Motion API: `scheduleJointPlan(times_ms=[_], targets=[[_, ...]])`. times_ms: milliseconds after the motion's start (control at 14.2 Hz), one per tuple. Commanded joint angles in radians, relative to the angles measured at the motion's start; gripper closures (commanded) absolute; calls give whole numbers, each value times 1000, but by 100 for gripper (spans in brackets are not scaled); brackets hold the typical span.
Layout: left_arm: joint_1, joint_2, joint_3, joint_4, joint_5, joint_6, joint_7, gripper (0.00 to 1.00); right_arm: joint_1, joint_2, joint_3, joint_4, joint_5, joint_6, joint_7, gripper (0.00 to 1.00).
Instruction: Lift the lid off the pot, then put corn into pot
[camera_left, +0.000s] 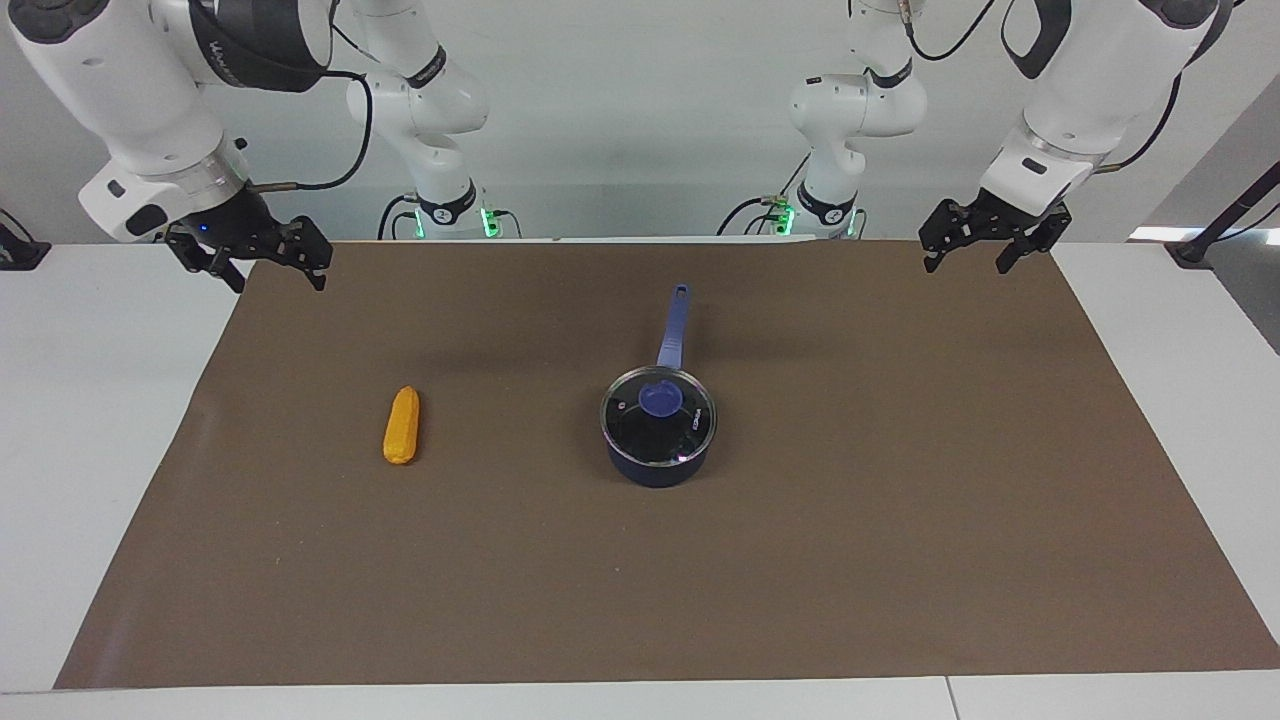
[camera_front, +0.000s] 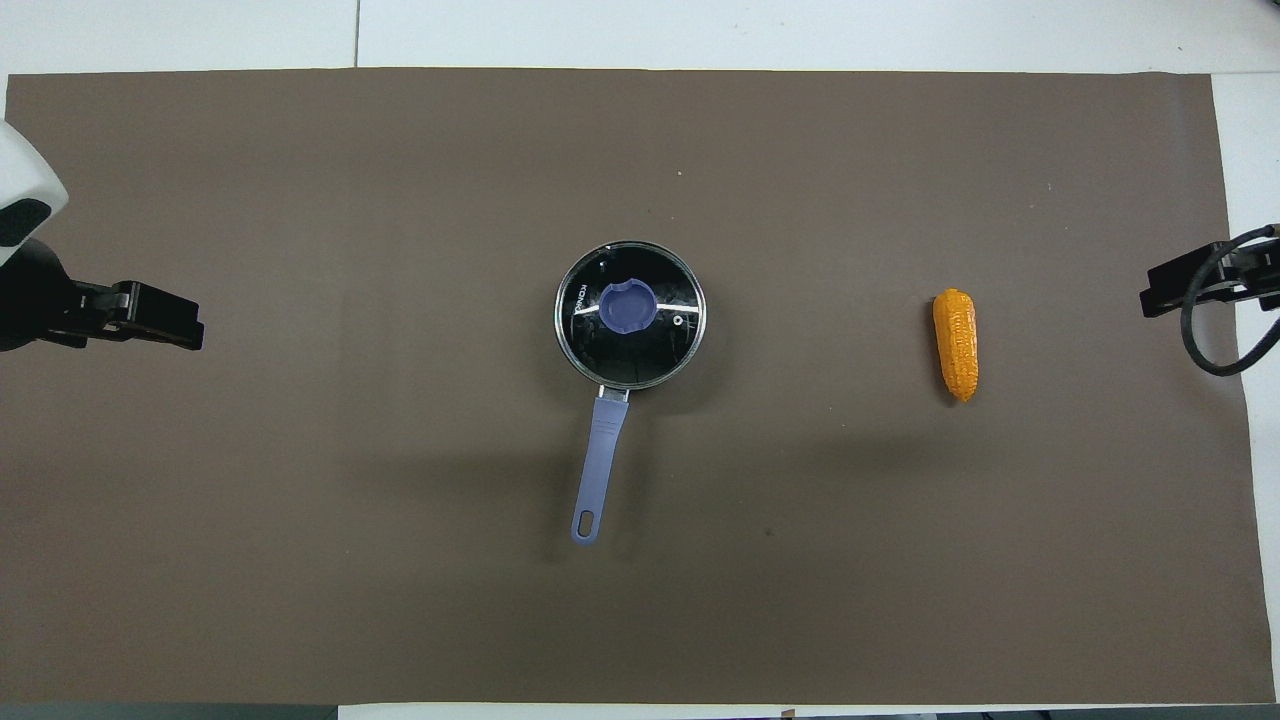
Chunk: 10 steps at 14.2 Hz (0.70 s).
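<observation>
— Both sets of jaws stand apart and empty: the left gripper (camera_left: 995, 252) hangs near the middle of the mat's short edge at the left arm's end, and the right gripper (camera_left: 262, 262) near the middle of the matching edge at the right arm's end. Both arms wait.

— And the lid (camera_left: 658, 414)?

— Seated flat on the pot (camera_left: 659, 463), near the middle of the brown mat (camera_left: 900, 520), well clear of every edge. Glass with a metal rim, so I'd judge it stiff, smooth and breakable if dropped. The blue knob (camera_front: 628, 306) at its centre is the only sensible hold; the rim lies flush and would likely slip.

— Does the pot shift when the lid comes up?

— Probably not much; it looks small and light, but the lid only rests on it. Its long handle (camera_front: 601, 455) points toward the robots' edge.

— The corn (camera_left: 402, 426)?

— Lying on the mat toward the right arm's end, well apart from the pot, lengthwise toward the robots. It looks light and firm, with a ribbed skin that should grip well; take it across its middle.
</observation>
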Motion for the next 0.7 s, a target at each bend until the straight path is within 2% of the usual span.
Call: scheduleJointPlan(times_ms=[0, 492, 633], targets=[[-17, -2, 6, -1, 11, -12, -20, 0, -9, -13, 7, -13, 4, 0, -12, 0], [-19, -11, 6, -20, 11, -22, -25, 0, -9, -13, 7, -13, 4, 0, -12, 0], [-36, -8, 0, -20, -1, 9, -58, 0, -9, -13, 7, -13, 2, 0, -12, 0]])
